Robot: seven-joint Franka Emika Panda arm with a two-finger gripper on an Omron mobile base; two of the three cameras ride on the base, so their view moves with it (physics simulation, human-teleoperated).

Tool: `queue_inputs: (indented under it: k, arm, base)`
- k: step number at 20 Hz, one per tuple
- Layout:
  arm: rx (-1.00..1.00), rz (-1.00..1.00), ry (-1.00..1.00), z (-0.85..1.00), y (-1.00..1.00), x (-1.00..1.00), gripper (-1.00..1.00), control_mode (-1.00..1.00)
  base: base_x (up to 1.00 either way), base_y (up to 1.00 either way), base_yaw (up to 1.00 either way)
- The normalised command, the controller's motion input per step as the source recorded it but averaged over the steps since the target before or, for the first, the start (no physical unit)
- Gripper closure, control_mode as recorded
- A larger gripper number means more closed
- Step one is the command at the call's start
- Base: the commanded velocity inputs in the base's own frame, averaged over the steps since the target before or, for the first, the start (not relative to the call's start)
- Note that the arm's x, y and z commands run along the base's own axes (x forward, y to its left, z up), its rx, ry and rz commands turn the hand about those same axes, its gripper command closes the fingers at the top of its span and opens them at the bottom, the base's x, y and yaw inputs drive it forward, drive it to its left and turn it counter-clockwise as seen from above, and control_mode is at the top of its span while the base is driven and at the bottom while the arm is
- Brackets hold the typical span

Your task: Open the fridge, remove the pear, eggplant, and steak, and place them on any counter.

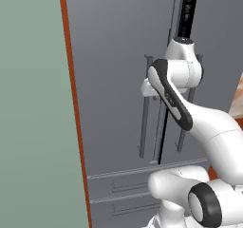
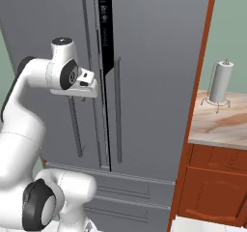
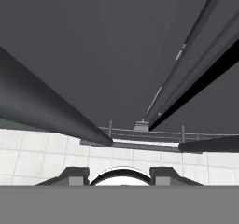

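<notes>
The dark grey fridge (image 1: 114,80) (image 2: 154,57) (image 3: 116,41) fills the scene, with a black strip running between its two doors. My gripper (image 1: 148,88) (image 2: 81,96) (image 3: 116,174) is up against the left door, right at its long vertical bar handle (image 1: 144,127) (image 2: 75,129) (image 3: 46,106), and points down along the door. In the hand view the fingertips (image 3: 74,174) stand apart with nothing between them, and the handle passes on their left. The pear, eggplant and steak are hidden behind the doors.
Drawer fronts (image 1: 123,184) (image 2: 130,192) sit below the doors. An orange-brown panel (image 2: 202,57) edges the fridge. To its right, the counter (image 2: 217,124) carries a paper towel holder (image 2: 221,83) above wooden cabinets (image 2: 212,187). White floor tiles (image 3: 37,157) lie below.
</notes>
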Motion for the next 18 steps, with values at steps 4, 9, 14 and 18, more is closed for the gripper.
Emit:
queue_inputs:
  k: [4,9,14,18]
  arm:
    - [0.0,0.0,0.0,0.0,0.0,-0.01,-1.0,1.0]
    - [0.0,0.0,0.0,0.0,0.0,0.0,-1.0,1.0]
    - [0.0,0.0,0.0,0.0,0.0,0.0,-1.0,1.0]
    - [0.0,0.0,0.0,0.0,0.0,0.0,-1.0,1.0]
  base:
    - [-0.14,-0.06,0.0]
    - [-0.39,-0.35,-0.03]
    - [-0.3,-0.17,-0.07]
    - [0.0,0.0,0.0]
